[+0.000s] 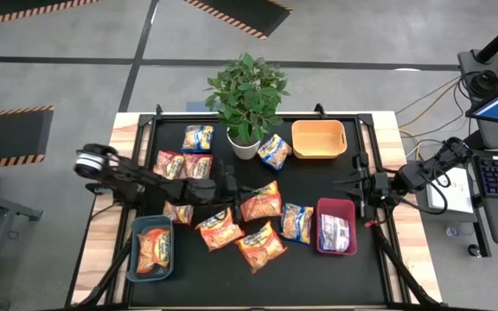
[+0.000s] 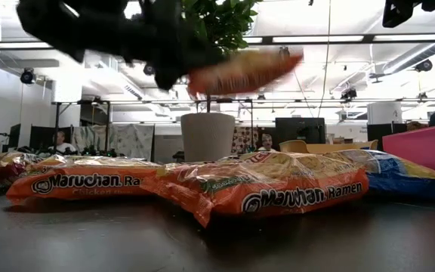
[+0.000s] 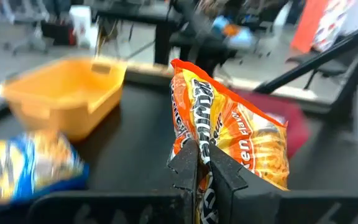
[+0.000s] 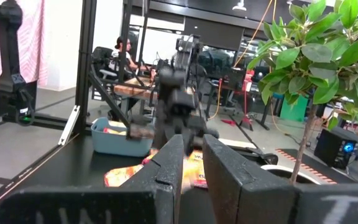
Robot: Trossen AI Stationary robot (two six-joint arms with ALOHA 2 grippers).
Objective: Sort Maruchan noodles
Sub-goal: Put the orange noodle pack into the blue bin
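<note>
Left tool carries an orange packet above the middle of the worktop

The left tool is clamped on the lower edge of that orange noodle packet, holding it upright and clear of the surface, over the loose packets; the orange bin lies ahead of it at the far side, just right of the potted plant. The right tool waits at the right edge above the red bin, its fingers a little apart and empty. By my reading the sort is early: the grey-blue bin holds one orange packet, the red bin holds one pale packet, the orange bin is empty. Orange, red-pink and blue-and-yellow packets are left scattered across the worktop
</note>
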